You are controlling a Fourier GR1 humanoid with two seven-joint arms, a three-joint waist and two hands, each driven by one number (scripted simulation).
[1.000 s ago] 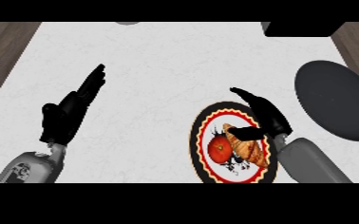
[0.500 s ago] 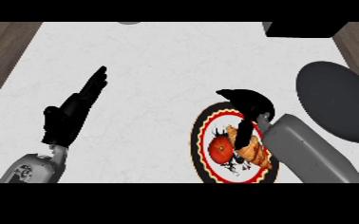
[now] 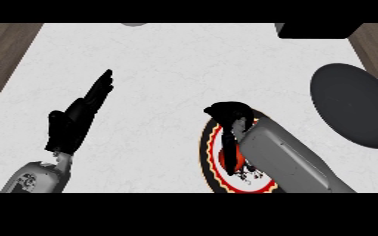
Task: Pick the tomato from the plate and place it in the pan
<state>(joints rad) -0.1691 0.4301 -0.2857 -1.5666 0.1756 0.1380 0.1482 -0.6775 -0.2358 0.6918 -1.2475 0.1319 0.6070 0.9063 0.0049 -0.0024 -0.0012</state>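
**Robot body: grey arms, black hands**

Left forearm (image 3: 33, 177): smooth grey shell with a small dark marking near the lower edge. Left hand (image 3: 74, 122): matte black, slim fingers. Right forearm (image 3: 288, 157): same grey, rounded casing, glossy highlight. Right hand (image 3: 230, 114): black, same finish. No cables or screws visible.
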